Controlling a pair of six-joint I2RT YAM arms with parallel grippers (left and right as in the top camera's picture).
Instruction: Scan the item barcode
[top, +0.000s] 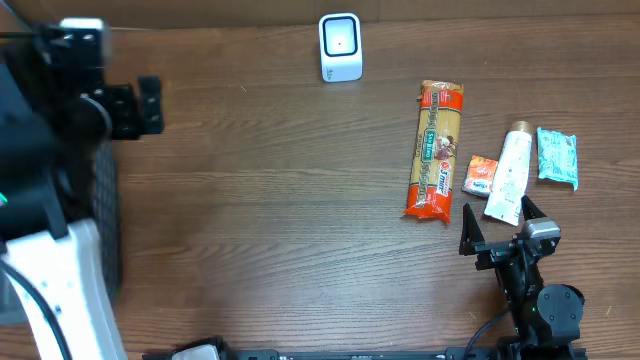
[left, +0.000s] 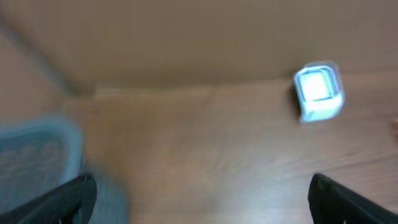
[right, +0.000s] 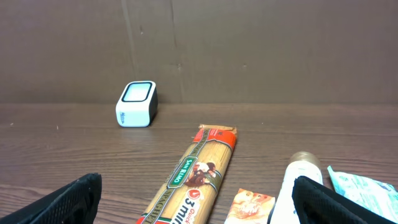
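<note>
Filling most of the overhead view was a brown wooden table (top: 250, 200). The big left arm (top: 40, 180) stood over its left side. The left gripper (left: 202, 199) had its jaws wide apart, and only bare table showed between them. That wrist view was blurry. A grey mesh thing (left: 37, 152) sat by the left finger, but I could not tell what it was.

The right gripper (top: 498, 222) was low at the front right of the table. Its jaws were wide apart too, and they held nothing.

The long spaghetti pack (top: 435, 150) lay flat on the right half of the table, pointing from front to back. From the right wrist view, its near end sat in the gap between the two fingers, closer to the middle, and no finger touched it.

The white tube (top: 509, 174) lay just right of the pack. Its flat end was nearest to the right gripper, just in front of the jaws, and close to the right finger in the wrist view.

The white scanner (top: 340, 46) stood far back by the wall, left of the pack and well apart from both grippers.

A blue-green packet (top: 557, 157) lay to the right of the tube, outside the jaws.

A small orange packet (top: 480, 176) lay between the pack and the tube, touching the tube's side.
</note>
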